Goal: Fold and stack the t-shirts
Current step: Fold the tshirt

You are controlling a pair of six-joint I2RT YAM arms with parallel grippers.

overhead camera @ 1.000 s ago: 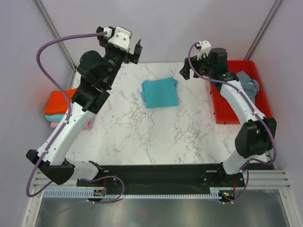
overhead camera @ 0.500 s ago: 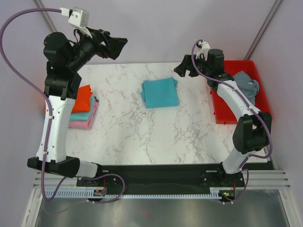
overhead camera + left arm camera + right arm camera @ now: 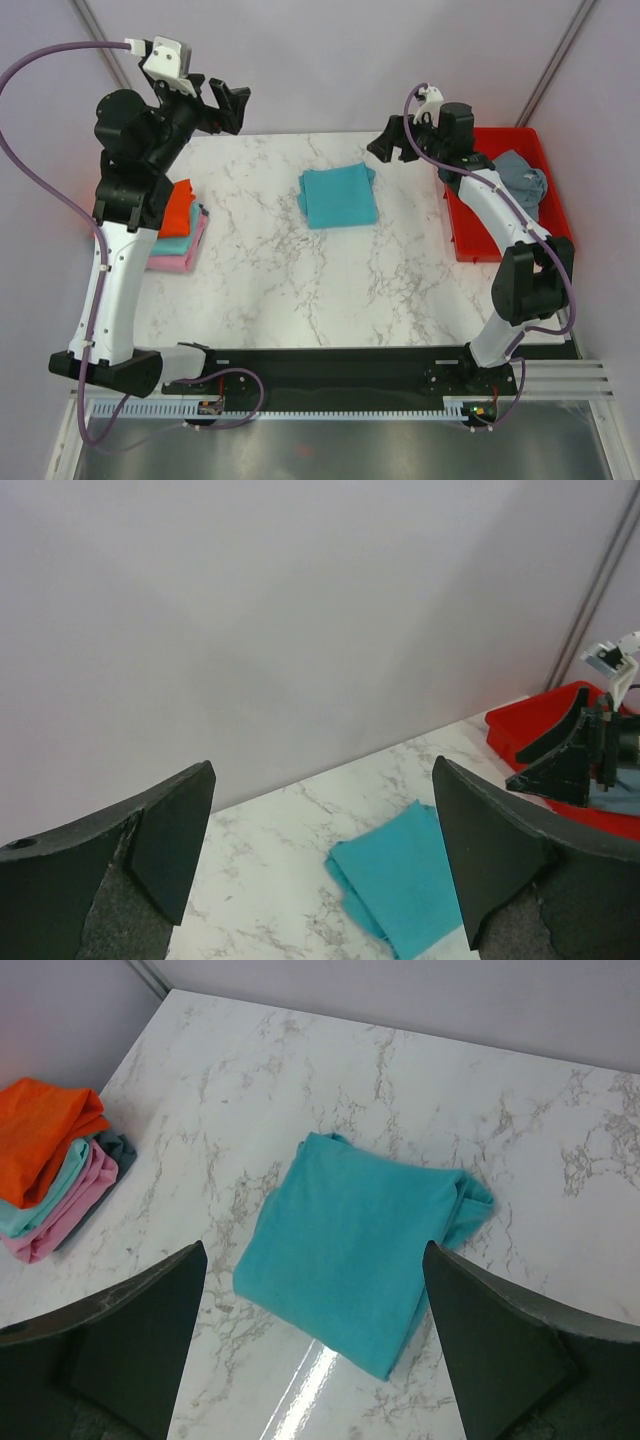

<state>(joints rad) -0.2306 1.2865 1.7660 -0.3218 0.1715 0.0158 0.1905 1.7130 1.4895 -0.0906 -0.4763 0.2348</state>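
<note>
Turquoise shirt (image 3: 339,196) is seen folded mid-table. Left gripper (image 3: 228,108), spread empty like the right gripper (image 3: 388,150), is held high above table height, so stacking seems due.

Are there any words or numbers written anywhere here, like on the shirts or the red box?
No text can be read in any view.
Turquoise t-shirt: plain, no print.
Stacked t-shirts: plain colours, no print showing.
Grey t-shirt: no print showing.
Red tray: no label showing.
Tiny fittings on the front rail: too small to read.
</note>
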